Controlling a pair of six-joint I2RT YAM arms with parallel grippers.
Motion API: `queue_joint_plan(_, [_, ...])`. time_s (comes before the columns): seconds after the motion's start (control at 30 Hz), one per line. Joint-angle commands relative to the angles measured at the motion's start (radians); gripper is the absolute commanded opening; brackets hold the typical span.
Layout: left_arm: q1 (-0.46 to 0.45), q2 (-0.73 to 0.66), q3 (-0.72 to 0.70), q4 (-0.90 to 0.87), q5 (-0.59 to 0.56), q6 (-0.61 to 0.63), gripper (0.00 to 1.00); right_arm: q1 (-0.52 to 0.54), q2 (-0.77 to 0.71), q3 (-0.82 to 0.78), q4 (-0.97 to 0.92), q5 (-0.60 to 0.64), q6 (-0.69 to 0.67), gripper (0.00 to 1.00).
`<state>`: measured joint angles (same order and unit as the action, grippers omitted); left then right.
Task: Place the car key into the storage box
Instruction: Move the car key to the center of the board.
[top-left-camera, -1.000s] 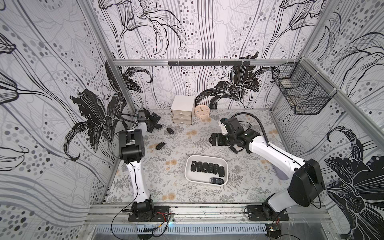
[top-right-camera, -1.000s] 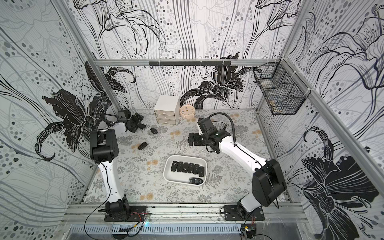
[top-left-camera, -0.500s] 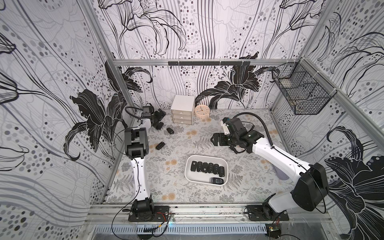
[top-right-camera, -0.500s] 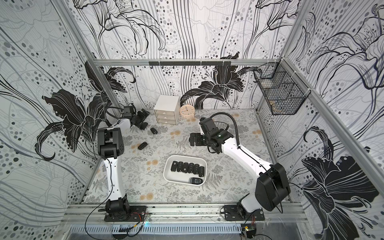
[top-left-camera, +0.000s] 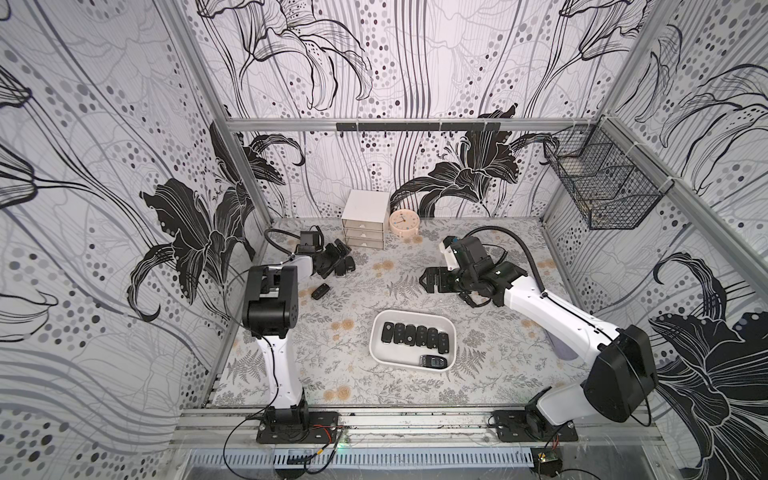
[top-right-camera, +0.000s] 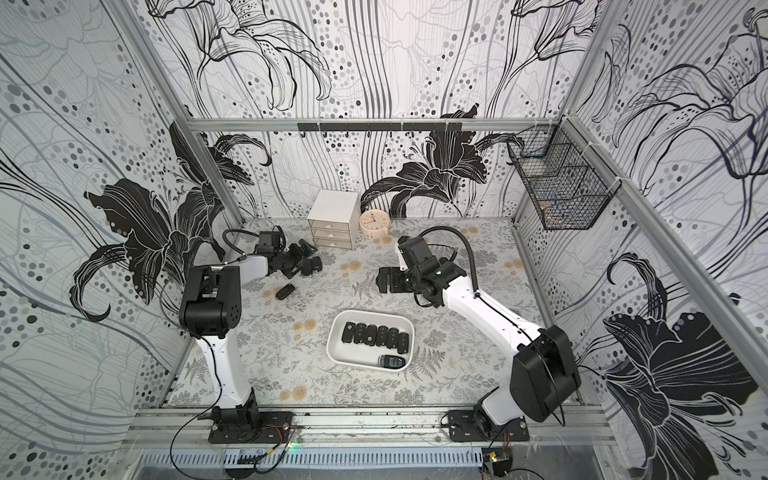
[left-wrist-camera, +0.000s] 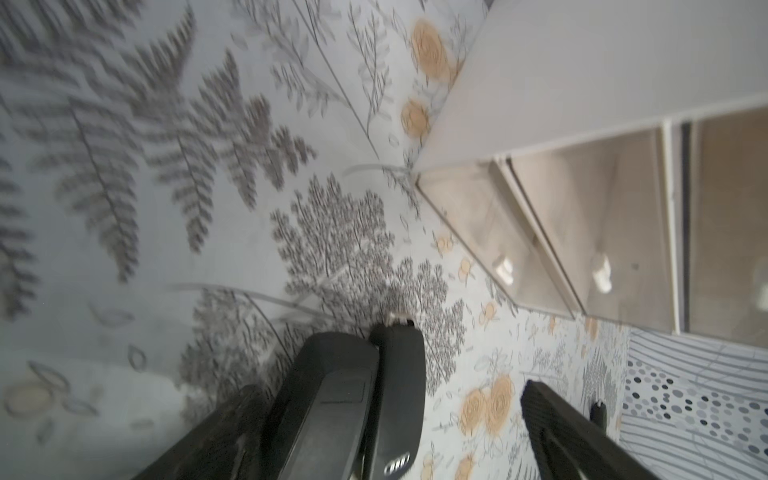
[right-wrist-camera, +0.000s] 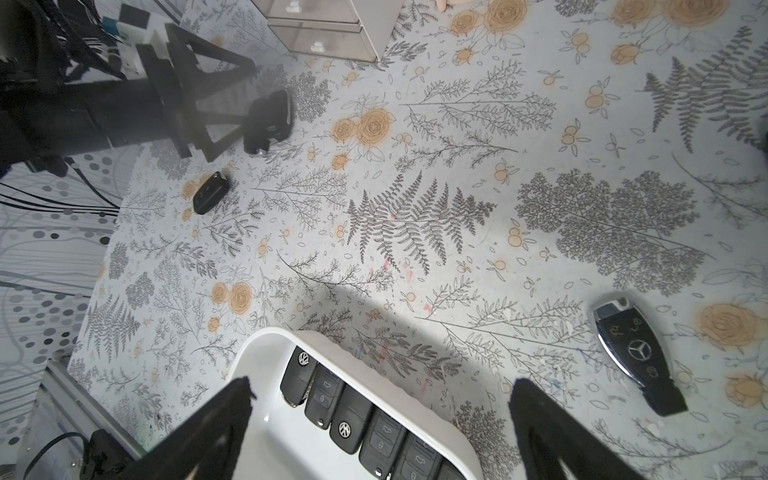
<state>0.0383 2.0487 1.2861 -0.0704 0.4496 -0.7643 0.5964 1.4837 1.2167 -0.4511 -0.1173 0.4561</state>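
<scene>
Car key is lying flat on the desk at the back left, just beside the 3-drawer cabinet. Left end effector is spread wide around it: 1 finger is touching the key's side, the other is apart from it. Nothing is gripped yet.

Key is judged light, rigid and smooth-shelled, with a low profile, so slip is likely unless it is pinched across the narrow width at mid-body with the tips kept low to the desk.

Right end effector is open and empty, hovering between the cabinet and the storage box. It could crowd the carry path.

Box holds 6 keys in a row plus 1 near the front rim, and free floor is left in front of the row. A 2nd loose key lies near the route; a 3rd is seen in the right wrist view. Cabinet corner is close to the outer finger.
</scene>
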Motion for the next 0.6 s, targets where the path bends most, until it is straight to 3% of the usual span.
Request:
queue_joint_plan(0.0, [-0.06, -0.039, -0.062, -0.03, -0.015, -0.024, 0.99, 0.009, 0.01, -0.025, 0.031, -0.037, 0.001, 1.0])
queue_joint_plan(0.33, [-0.22, -0.08, -0.099, -0.008, -0.056, -0.098, 0.99, 0.016, -0.024, -0.068, 0.041, -0.03, 0.005, 1.0])
queue_joint_plan(0.57, [-0.23, -0.111, -0.028, -0.147, -0.126, -0.014, 0.99, 0.017, -0.076, -0.126, 0.04, -0.005, 0.011, 1.0])
